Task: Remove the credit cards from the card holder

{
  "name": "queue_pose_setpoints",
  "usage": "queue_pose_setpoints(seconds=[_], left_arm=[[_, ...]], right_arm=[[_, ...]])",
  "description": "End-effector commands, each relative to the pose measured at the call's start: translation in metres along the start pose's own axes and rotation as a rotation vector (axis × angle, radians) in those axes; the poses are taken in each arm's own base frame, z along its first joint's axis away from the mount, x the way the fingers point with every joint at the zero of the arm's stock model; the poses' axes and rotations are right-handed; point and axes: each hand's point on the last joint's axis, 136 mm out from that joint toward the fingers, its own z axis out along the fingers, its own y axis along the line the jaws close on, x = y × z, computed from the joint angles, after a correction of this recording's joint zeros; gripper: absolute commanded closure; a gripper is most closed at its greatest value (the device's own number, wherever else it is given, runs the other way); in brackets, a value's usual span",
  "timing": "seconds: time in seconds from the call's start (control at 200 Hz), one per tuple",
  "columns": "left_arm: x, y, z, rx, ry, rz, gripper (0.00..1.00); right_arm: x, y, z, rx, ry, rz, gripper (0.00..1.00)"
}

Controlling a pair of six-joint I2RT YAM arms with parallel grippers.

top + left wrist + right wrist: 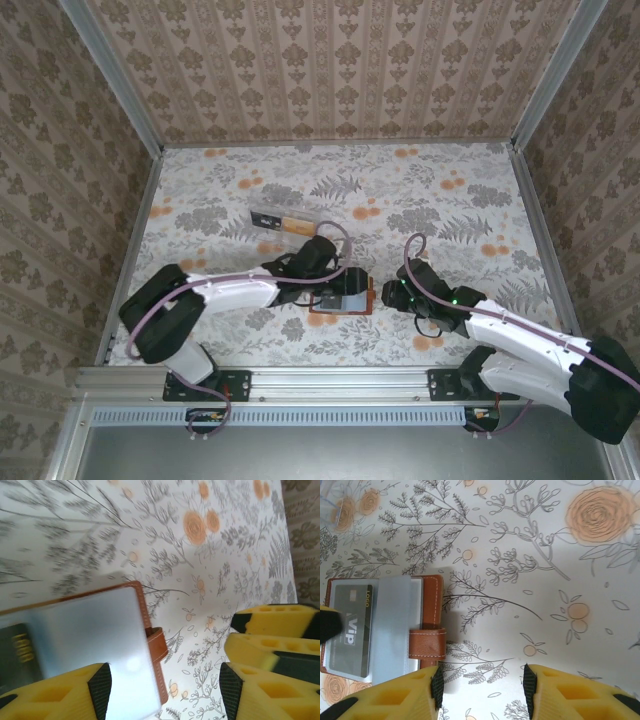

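Near the middle of the floral surface [450, 200] the card holder [345, 300] lies open and flat, blue-grey lining up. A dark grey card [350, 630] sits partly under a sleeve on the half away from the strap [427, 642].

The main risk, by judgement, is that the holder slides or lifts along with the card instead of giving it up — it looks light, nothing clamps it down, and a pull on a snugly seated card would drag the whole wallet. A second risk is the two arms crowding each other. In the left wrist view the other arm's yellow fingers [270, 650] sit close at the right, so a careless closing move could knock them together or pinch the strap rather than a card. The card is also thin and flush, so a fingertip could skate over its edge.

The left pincer [165, 692] stands open, gripping nothing. One finger hangs over the holder's lining and the other over bare surface, so the strap-side rim lies between them. The right pincer [482, 685] is open and empty too, over bare surface just beside the strap side of the holder — the card lies on the half farther from it.
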Motion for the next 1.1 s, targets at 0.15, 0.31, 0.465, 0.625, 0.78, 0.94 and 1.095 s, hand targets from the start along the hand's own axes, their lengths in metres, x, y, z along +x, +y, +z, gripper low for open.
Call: queue_pose_setpoints(seconds=[0.15,0.31,0.465,0.625,0.78,0.94,1.095], left_arm=[[-0.021,0.037,-0.062,-0.082,-0.134,-0.015,0.38],[-0.017,0.072,-0.082,-0.130,-0.158,-0.077,0.54],[-0.012,0.088,-0.087,-0.141,-0.171,-0.114,0.79],[-0.012,0.092,-0.085,-0.144,-0.161,-0.127,1.00],[-0.007,0.094,-0.079,-0.132,-0.144,-0.139,1.00],[0.002,0.093,-0.063,-0.107,-0.106,-0.146,1.00],[0.008,0.087,-0.046,-0.097,-0.066,-0.130,1.00]], right_arm=[[-0.012,0.052,-0.005,-0.119,0.007,-0.079,0.54],[-0.014,0.082,-0.009,-0.155,0.018,-0.138,0.60],[-0.008,0.109,-0.003,-0.206,0.042,-0.167,0.64],[0.002,0.129,0.016,-0.237,0.109,-0.162,0.68],[0.017,0.132,0.041,-0.227,0.179,-0.118,0.69],[0.026,0.127,0.054,-0.198,0.212,-0.088,0.68],[0.030,0.117,0.060,-0.169,0.225,-0.055,0.68]])
